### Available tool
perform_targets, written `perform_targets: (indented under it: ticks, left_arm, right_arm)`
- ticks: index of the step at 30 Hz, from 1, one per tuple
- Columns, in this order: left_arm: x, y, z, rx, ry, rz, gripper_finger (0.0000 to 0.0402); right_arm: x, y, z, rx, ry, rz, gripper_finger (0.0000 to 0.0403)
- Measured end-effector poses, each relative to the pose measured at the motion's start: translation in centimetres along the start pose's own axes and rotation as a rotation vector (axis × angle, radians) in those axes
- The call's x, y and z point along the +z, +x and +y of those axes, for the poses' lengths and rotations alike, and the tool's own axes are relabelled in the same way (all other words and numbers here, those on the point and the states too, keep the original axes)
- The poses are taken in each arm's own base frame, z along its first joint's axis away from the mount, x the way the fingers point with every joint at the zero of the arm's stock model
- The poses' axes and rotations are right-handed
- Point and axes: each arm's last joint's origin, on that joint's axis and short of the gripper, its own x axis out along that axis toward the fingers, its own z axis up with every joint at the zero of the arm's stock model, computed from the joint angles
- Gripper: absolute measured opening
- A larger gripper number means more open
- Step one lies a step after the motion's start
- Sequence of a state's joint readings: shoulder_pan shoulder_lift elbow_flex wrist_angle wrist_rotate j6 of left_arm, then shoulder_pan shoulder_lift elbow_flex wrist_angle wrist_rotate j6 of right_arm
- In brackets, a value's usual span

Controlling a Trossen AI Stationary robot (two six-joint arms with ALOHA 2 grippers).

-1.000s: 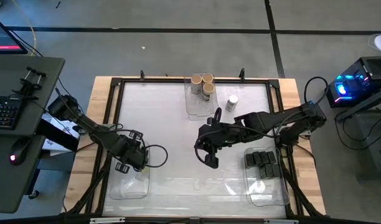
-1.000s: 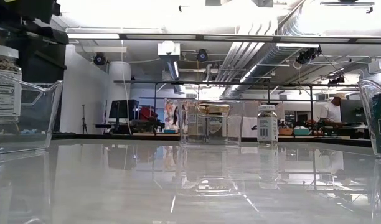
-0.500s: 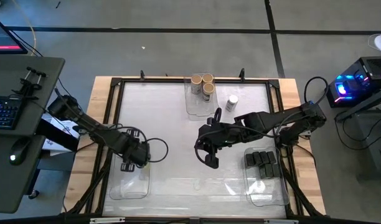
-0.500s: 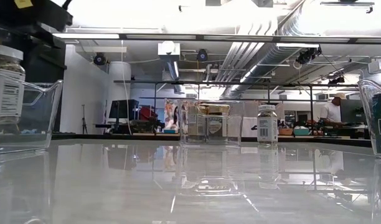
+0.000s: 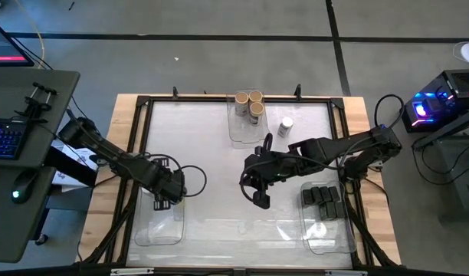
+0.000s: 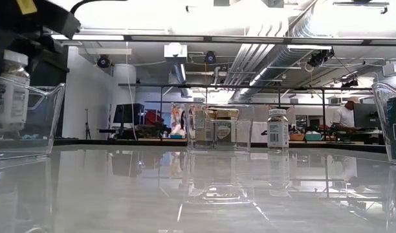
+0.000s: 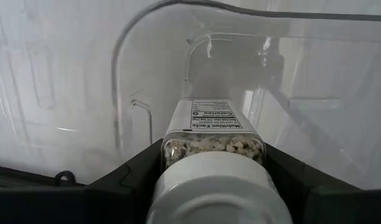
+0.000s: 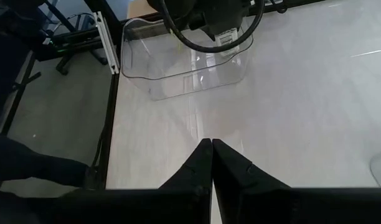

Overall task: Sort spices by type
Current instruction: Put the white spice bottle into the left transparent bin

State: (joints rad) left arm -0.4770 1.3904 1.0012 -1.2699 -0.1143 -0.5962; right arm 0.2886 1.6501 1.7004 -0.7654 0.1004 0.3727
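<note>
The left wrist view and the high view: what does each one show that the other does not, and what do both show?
Only the left wrist view shows the white-lidded jar between the left gripper's jaws, its label and pale contents.

Only the high view shows the right gripper waiting at mid-table, the tan-lidded jars, a lone white-lidded jar, and the black boxes.

Both show the clear bin that the left gripper is over.
</note>
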Motion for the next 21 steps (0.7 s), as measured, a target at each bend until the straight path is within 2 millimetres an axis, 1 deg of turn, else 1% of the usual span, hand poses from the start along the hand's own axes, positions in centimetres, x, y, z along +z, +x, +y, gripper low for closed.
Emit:
perform_targets:
  ticks: [6, 9, 16, 21]
  left_arm:
    - [-0.8, 2.1, 0.1, -0.001, -0.021, 0.069, 0.0208]
    - [-1.1, 2.6, 0.2, 0.005, 0.004, 0.084, 0.0222]
    - [-1.1, 2.6, 0.2, -0.010, 0.077, 0.095, 0.0251]
    - [-0.8, 1.3, 0.2, -0.007, 0.144, 0.078, 0.0261]
  right_arm:
    - [0.0, 0.0, 0.0, 0.004, 0.012, 0.001, 0.0000]
    - [0.0, 0.0, 0.0, 0.004, 0.012, 0.001, 0.0000]
    - [0.0, 0.0, 0.0, 0.004, 0.012, 0.001, 0.0000]
    - [0.0, 0.0, 0.0, 0.004, 0.012, 0.001, 0.0000]
